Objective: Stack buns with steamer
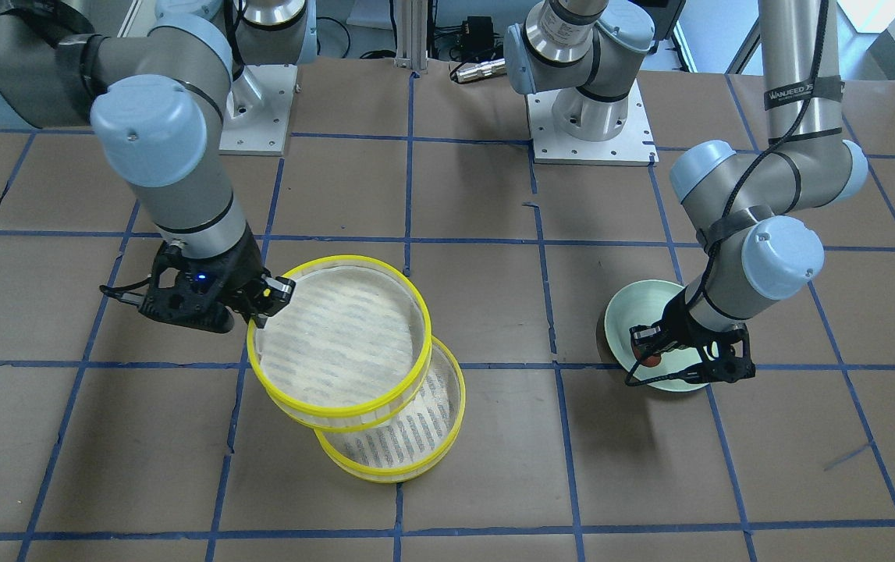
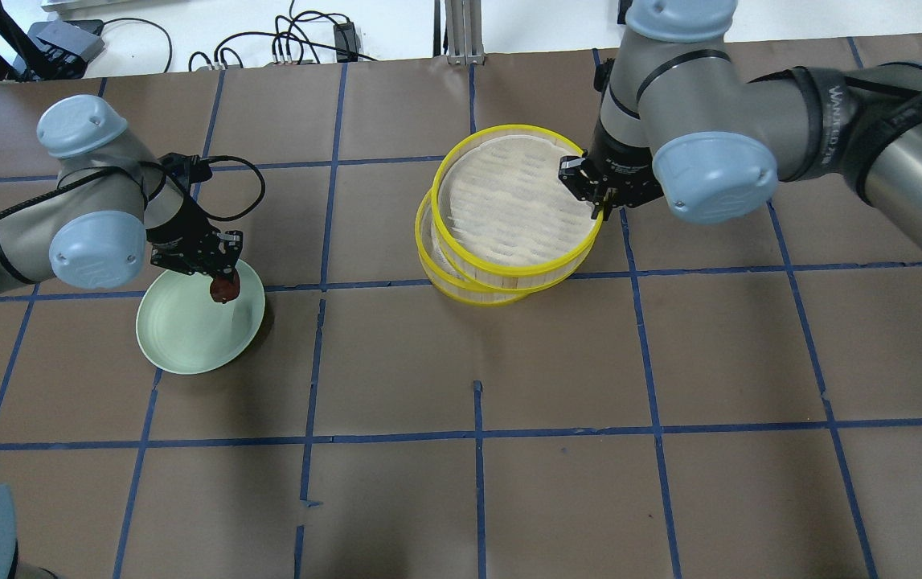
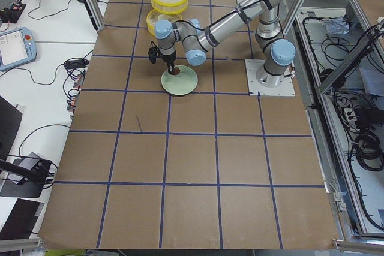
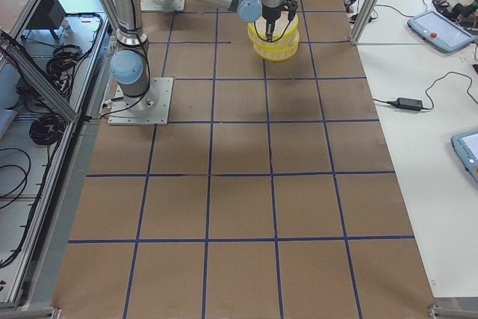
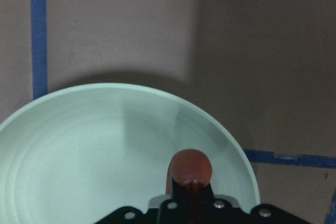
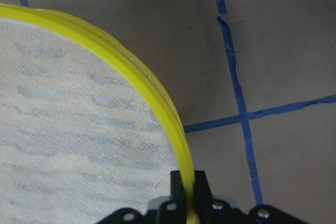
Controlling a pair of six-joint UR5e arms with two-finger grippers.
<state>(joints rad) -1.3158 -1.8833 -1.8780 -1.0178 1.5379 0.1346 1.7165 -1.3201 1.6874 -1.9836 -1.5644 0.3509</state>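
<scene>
L gripper (image 2: 218, 278) is closed on the red-brown bun (image 5: 190, 166), low over the pale green plate (image 2: 179, 338) on the tabletop (image 2: 477, 498). Farther, R gripper (image 2: 599, 205) pinches the yellow rim of the upper steamer tray (image 2: 509, 201), which sits offset over the lower tray (image 1: 431, 421); touching or not, cannot tell.

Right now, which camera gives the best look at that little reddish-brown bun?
The left wrist-mounted view: the reddish-brown bun looms close, nipped in the left pincer over the pale green plate. Overhead shows a small lump, front-facing a sliver behind the pincer, exterior left a speck; the others miss it.
</scene>
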